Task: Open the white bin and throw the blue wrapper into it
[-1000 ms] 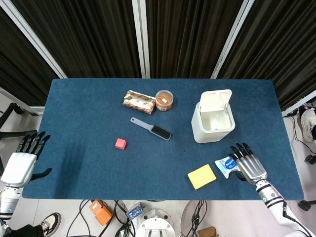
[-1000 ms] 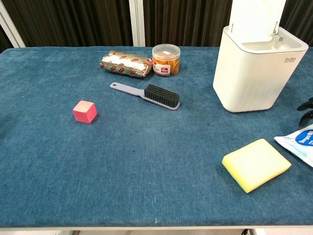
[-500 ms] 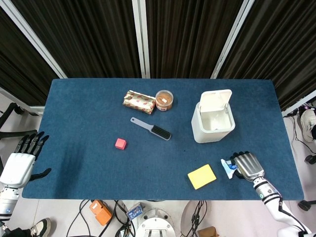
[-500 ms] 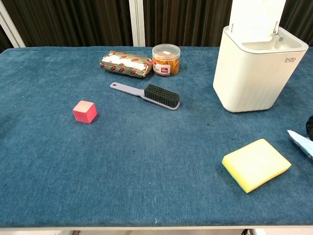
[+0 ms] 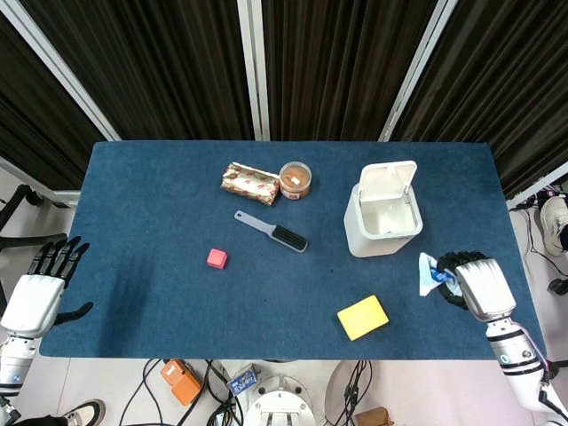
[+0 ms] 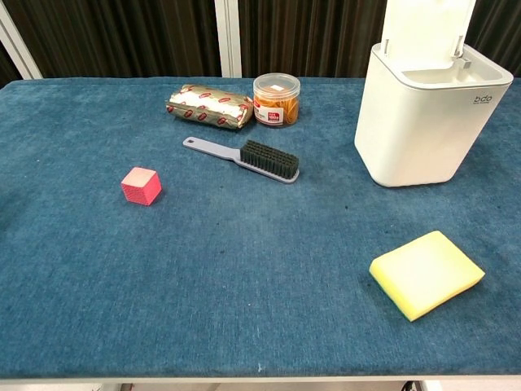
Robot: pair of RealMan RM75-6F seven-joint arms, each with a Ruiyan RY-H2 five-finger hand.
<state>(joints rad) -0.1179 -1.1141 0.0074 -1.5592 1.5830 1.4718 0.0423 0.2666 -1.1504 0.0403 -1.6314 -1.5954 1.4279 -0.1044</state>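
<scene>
Table (image 5: 160,284): blue cloth surface, carrying all items.

White bin (image 5: 382,220): stands on the right half of the table, lid hinged up at the far side, mouth exposed. Judged: the opening step is done; only the drop is left.

Right hand (image 5: 476,284): raised near the table's right edge, nearer the robot than the bin and to its right. Fingers are curled around the blue wrapper (image 5: 432,272), which sticks out of the hand toward the left, on the bin's side, its long axis roughly upright in the head view. The chest view shows neither hand nor wrapper.

Governing relation: the bin mouth lies up and to the left of the wrapper in the head view, the two near but not touching. Judged: the carry must run left and away from the robot, and clear the near rim before release. Nothing stands between hand and bin.

Left hand (image 5: 37,291): off the table's left edge, fingers spread, holding nothing, well apart from the bin. The right hand is far the nearer.

Other items, none in the path:
- Brush (image 5: 271,231), centre, lying diagonally.
- Snack packet (image 5: 250,183), far side.
- Yellow sponge (image 5: 362,317), near edge, left of the right hand.
- Round jar (image 5: 295,180), just beside the packet.
- Pink cube (image 5: 216,258), left of centre.
</scene>
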